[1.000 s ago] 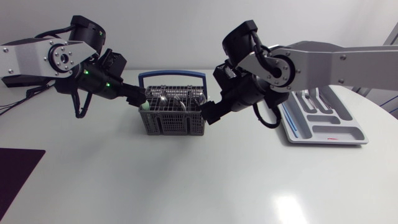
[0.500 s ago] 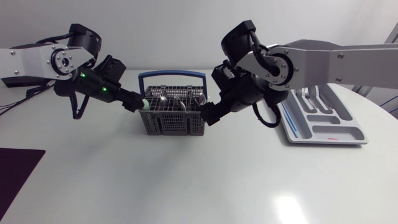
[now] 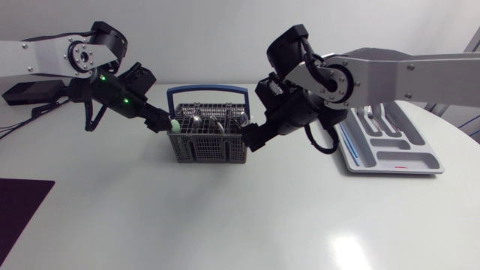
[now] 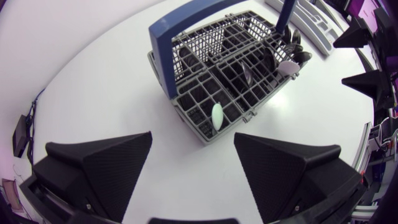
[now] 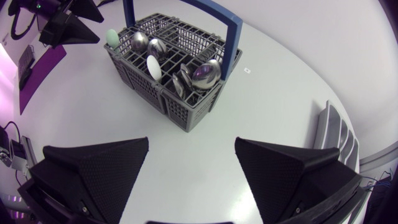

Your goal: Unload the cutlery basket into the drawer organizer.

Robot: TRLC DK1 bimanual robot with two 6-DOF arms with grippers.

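Observation:
The grey cutlery basket (image 3: 208,135) with a blue handle (image 3: 208,91) stands mid-table and holds several spoons (image 5: 204,73). A mint-green utensil end (image 3: 173,126) sticks up at its left corner, a white one (image 5: 153,65) further in. My left gripper (image 3: 160,122) hovers just left of that corner, open and holding nothing. In the left wrist view the green end (image 4: 217,116) lies ahead of the gripper (image 4: 193,155), not between its fingers. At the basket's right end my right gripper (image 3: 251,139) is open and holds nothing. The basket (image 5: 174,68) lies ahead of it (image 5: 191,163).
The grey drawer organizer (image 3: 390,142) lies at the right of the table with a fork in a back compartment and a red and a blue item along its edges. A dark purple mat (image 3: 19,202) sits at the front left corner.
My left arm has barely moved and its gripper has turned a little, its fingertips staying close to the basket's corner. The right arm and basket have stayed still.

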